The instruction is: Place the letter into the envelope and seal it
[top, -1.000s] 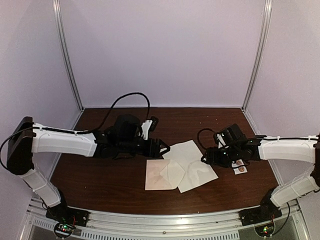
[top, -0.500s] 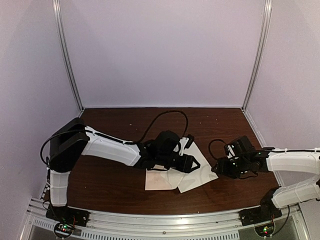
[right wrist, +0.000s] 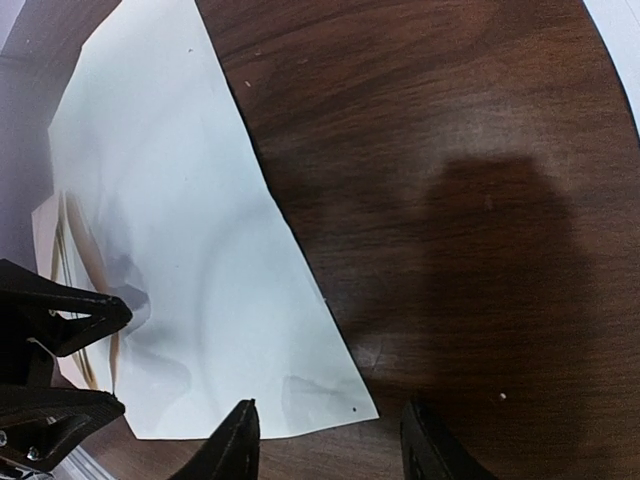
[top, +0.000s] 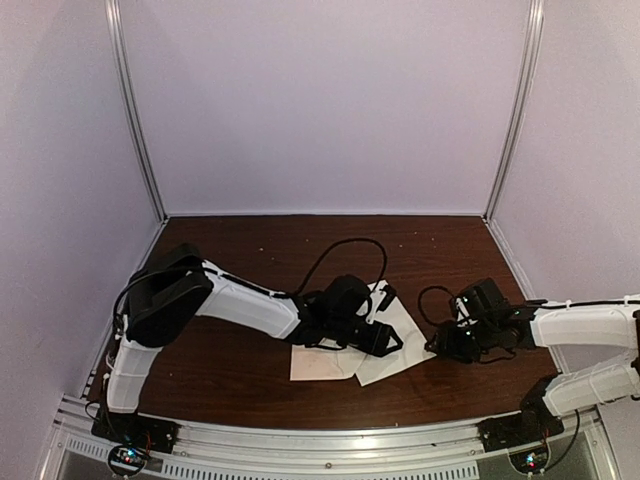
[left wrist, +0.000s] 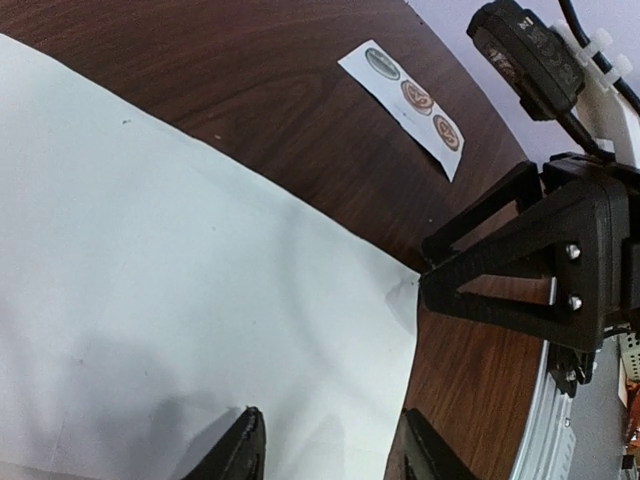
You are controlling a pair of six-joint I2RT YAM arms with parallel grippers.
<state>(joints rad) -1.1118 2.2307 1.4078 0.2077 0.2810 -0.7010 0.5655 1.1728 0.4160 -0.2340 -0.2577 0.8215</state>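
Observation:
The letter (top: 378, 368), a large off-white creased sheet, lies flat on the brown table (top: 220, 360). It partly covers the small tan envelope (top: 318, 365), whose edge peeks out at the left (right wrist: 58, 232) in the right wrist view. My left gripper (top: 385, 340) is open low over the letter (left wrist: 180, 280), straddling its right edge. My right gripper (top: 440, 347) is open, and the sheet's near corner (right wrist: 372, 408) lies between its fingers. Neither gripper holds anything. The two grippers face each other across that corner.
A white strip with three round stickers (left wrist: 410, 100) lies on the wood beyond the letter's right edge, near the right arm (left wrist: 540, 260). White walls and metal posts (top: 135, 110) close in the table at the back and sides.
My left arm has swung right from the table's left onto the letter. My right gripper has drawn back to the sheet's right corner. Both pairs of jaws have narrowed.

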